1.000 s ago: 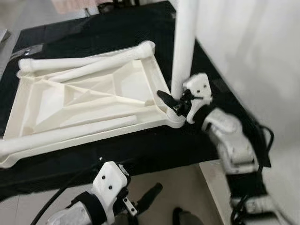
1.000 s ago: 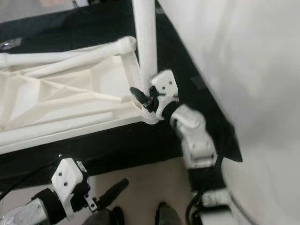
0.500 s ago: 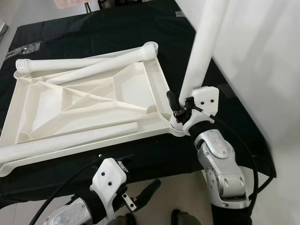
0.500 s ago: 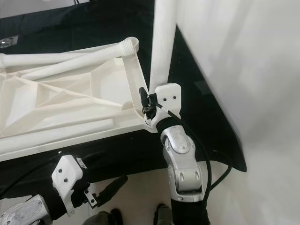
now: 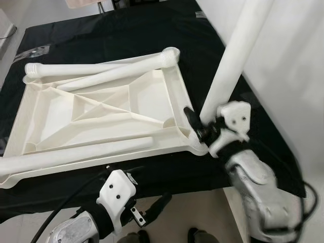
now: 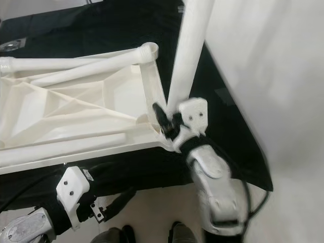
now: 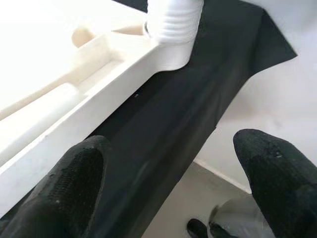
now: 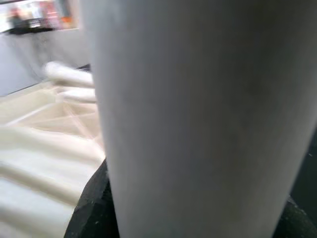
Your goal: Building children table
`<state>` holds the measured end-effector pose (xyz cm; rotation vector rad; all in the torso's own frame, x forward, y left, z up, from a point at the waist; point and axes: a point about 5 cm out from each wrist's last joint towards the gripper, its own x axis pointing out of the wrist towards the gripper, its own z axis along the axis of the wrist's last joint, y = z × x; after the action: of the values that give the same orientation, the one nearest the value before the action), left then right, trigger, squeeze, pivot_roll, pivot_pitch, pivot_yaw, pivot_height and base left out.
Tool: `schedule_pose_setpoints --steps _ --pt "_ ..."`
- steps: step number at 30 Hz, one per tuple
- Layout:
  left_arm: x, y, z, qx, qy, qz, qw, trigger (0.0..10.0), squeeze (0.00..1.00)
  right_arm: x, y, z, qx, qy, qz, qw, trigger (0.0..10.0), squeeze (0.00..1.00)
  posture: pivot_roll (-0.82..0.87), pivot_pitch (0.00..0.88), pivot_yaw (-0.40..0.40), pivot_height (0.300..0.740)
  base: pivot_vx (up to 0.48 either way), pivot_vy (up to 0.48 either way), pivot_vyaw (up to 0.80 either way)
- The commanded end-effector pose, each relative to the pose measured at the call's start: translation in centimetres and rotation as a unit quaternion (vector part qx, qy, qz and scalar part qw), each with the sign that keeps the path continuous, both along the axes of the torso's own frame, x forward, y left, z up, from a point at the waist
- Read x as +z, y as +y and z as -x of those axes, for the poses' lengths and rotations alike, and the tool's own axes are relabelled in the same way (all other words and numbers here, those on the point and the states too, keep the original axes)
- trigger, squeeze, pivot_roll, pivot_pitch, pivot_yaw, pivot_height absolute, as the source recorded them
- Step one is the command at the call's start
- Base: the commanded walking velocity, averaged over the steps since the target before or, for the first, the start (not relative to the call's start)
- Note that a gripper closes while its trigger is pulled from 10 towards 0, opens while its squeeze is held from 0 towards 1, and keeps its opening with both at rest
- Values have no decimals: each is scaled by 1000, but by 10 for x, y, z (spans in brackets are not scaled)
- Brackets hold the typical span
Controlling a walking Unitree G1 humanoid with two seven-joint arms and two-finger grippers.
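Observation:
A white plastic tabletop (image 5: 101, 109) lies upside down on a black-covered table (image 5: 126, 30), its ribbed underside up. One white leg (image 5: 235, 55) stands upright at the tabletop's near right corner, tilted a little to the right. My right gripper (image 5: 202, 126) is shut on the foot of this leg, close to the corner socket; the leg (image 8: 193, 119) spans the right wrist view. Loose white legs lie on the tabletop: one (image 5: 76, 152) along the near edge, others (image 5: 101, 73) along the far edge. My left gripper (image 5: 152, 210) hangs open by the table's near edge.
The black cloth's edge (image 7: 218, 119) drops to a pale floor (image 7: 198, 208) in front of me. A white wall (image 5: 298, 76) stands close on the right of the table. A threaded corner socket (image 7: 173, 25) of the tabletop appears in the left wrist view.
The camera has shifted. The upright leg leans further to the right than a second ago, with my right gripper still shut at its base. My left gripper stays low.

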<state>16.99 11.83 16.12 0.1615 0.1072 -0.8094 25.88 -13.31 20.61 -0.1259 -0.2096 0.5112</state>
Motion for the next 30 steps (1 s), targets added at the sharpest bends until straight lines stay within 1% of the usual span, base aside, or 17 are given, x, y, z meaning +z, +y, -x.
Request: schedule_pose_setpoints --steps 1,5,7,11,12,13,15,16,17,18,21,22,26,27,28,29,30 --pt "-6 3 1 1 12 -12 1000 10000 0 -37 -3 0 24 84 14 996 10000 0 -24 259 86 740 0 0 0" --pt "-6 3 1 0 11 -13 1000 10000 0 -39 -5 -3 44 86 12 995 10000 0 -23 258 86 740 0 0 0" --pt "-6 2 1 1 10 -14 1000 10000 0 -36 -7 -9 99 84 5 992 10000 0 -14 261 83 740 0 0 0" --pt "-6 2 1 1 10 -14 1000 10000 0 -36 -7 -9 99 84 5 992 10000 0 -14 261 83 740 0 0 0" --pt "-5 2 1 2 10 -14 1000 10000 0 -35 -9 -15 119 80 10 990 10000 0 -12 262 80 740 0 0 0" --pt "-5 2 2 3 10 -13 1000 10000 0 -31 -13 -30 125 74 12 989 10000 0 -6 266 78 740 0 0 0" --pt "-5 2 2 3 10 -13 1000 10000 0 -31 -13 -30 125 74 12 989 10000 0 -6 266 78 740 0 0 0" --pt "-5 1 3 3 10 -12 1000 10000 0 -27 -16 -40 128 69 12 989 10000 0 -5 266 77 740 0 0 0" --pt "-5 1 3 3 10 -12 1000 10000 0 -27 -16 -40 128 69 12 989 10000 0 -5 266 77 740 0 0 0" --pt "-5 1 3 3 10 -11 1000 10000 0 -21 -20 -51 130 61 4 990 10000 0 0 267 76 740 0 0 0" --pt "-4 1 5 3 11 -11 1000 10000 0 -11 -23 -59 151 53 -1 987 10000 0 10 274 74 740 0 0 0" --pt "-3 0 7 3 12 -10 1000 10000 0 2 -26 -66 195 41 -4 980 10000 0 13 280 73 740 0 0 0" --pt "-3 0 9 4 14 -7 1000 10000 0 8 -31 -70 231 40 4 972 10000 0 17 288 72 740 0 0 0" --pt "-2 0 10 4 15 -6 1000 10000 0 11 -33 -72 260 45 7 964 10000 0 20 294 71 740 0 0 0" --pt "-2 0 10 4 15 -6 1000 10000 0 11 -33 -72 260 45 7 964 10000 0 20 294 71 740 0 0 0" --pt "-2 0 12 4 16 -4 1000 10000 0 14 -36 -73 292 51 15 955 10000 0 23 297 70 740 0 0 0" --pt "-2 0 12 4 16 -4 1000 10000 0 14 -36 -73 292 51 15 955 10000 0 23 297 70 740 0 0 0"
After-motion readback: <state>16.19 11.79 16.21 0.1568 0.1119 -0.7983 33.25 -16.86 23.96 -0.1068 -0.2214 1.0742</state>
